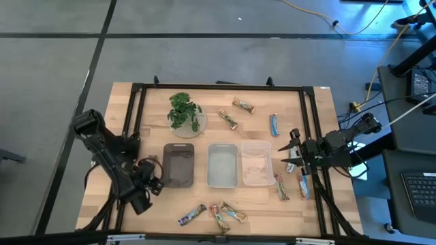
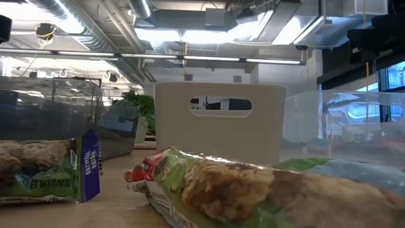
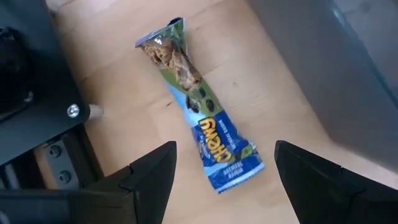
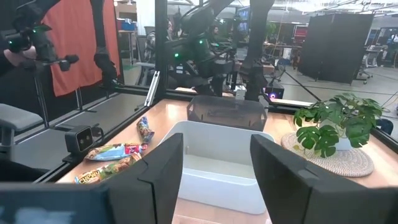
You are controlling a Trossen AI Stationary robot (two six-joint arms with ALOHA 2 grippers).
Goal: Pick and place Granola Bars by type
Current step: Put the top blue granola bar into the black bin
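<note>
Your left claw (image 3: 221,180) hangs open over a blue Chewy bar (image 3: 198,106) lying on the table (image 1: 102,194), just beside the dark bin (image 1: 179,165). Lower it straight, one finger on each long side. Your right claw (image 1: 291,154), also open, waits beside the clear bin (image 1: 256,163). Keep away from the dark bin's wall; the table's black frame (image 1: 129,116) is near.

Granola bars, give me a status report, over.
Left hand open over a blue bar beside the dark bin. Right hand open, empty, by the clear bin. Bars still loose; nothing in the way.
</note>
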